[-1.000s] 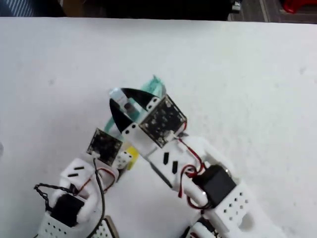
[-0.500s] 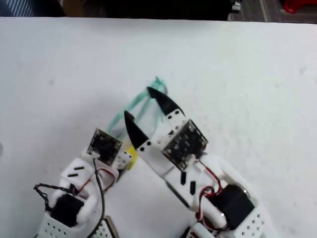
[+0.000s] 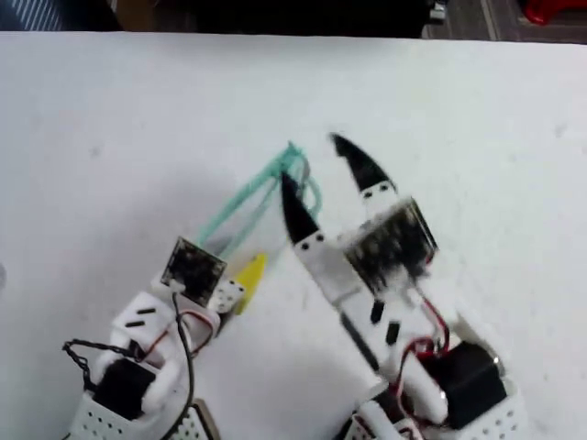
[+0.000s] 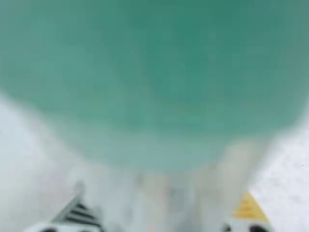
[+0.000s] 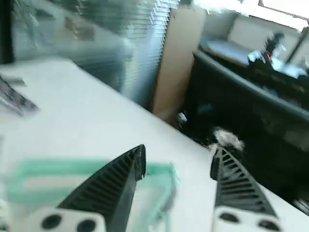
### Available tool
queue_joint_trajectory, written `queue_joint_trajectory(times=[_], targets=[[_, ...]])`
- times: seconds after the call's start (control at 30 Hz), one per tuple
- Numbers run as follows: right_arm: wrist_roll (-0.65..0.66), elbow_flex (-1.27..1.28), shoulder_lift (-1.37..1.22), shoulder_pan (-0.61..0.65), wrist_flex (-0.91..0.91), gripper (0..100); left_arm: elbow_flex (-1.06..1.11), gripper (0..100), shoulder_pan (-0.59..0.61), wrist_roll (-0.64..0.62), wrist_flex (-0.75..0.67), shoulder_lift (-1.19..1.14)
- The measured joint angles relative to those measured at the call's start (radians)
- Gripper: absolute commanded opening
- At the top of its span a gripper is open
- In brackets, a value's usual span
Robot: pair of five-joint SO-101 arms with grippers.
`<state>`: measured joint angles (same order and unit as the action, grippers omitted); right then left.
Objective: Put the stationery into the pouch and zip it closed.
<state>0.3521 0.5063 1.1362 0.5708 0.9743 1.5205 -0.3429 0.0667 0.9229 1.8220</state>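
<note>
Teal pouch [image 3: 243, 193] mid-tabletop, limp and light I reckon, near end at left gripper [image 3: 240, 275] (hold: cannot tell), right gripper [image 3: 326, 183] wide open, empty, at its 3 o'clock; I'd pinch the stiffer zip edge.

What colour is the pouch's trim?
Teal green: the pouch has a teal edge, seen best in the high view.

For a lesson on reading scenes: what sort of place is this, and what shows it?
Probably an office or lab workroom: a white table used as a workbench, window blinds and a dark desk beyond it.
</note>
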Motion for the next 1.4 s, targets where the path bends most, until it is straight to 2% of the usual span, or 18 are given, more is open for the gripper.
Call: queue_joint_trajectory(times=[0.07, 0.17, 0.33, 0.5, 0.63, 0.73, 0.9, 1.2, 1.4], targets=[[0.121, -0.064, -0.04, -0.012, 0.104, 20.2, 0.0, 14, 0.0, 0.0, 0.0, 0.0], [0.307, -0.155, -0.083, -0.012, 0.27, 20.2, 0.0, 2, -0.003, 0.002, 0.0, 0.0], [0.508, -0.232, -0.11, -0.026, 0.489, 20.2, -0.002, 2, -0.008, 0.138, 0.0, 0.003], [0.542, -0.242, -0.095, -0.031, 0.575, 20.2, -0.002, 2, -0.014, 0.189, 0.0, 0.003], [0.56, -0.244, -0.02, -0.028, 0.637, 20.5, -0.002, 2, -0.1, 0.301, 0.032, 0.008], [0.64, -0.247, -0.002, -0.026, 0.684, 21.0, -0.011, 2, -0.166, 0.373, 0.071, 0.009], [0.694, -0.247, 0.0, -0.029, 0.698, 30.6, -0.077, 2, -0.196, 0.388, 0.163, 0.008], [0.698, -0.25, -0.092, 0.143, 0.72, 27.6, -0.084, 2, -0.196, 0.388, 0.18, 0.008], [0.698, -0.285, -0.245, 0.163, 0.713, 24.4, -0.084, 2, -0.196, 0.387, 0.18, 0.008]])
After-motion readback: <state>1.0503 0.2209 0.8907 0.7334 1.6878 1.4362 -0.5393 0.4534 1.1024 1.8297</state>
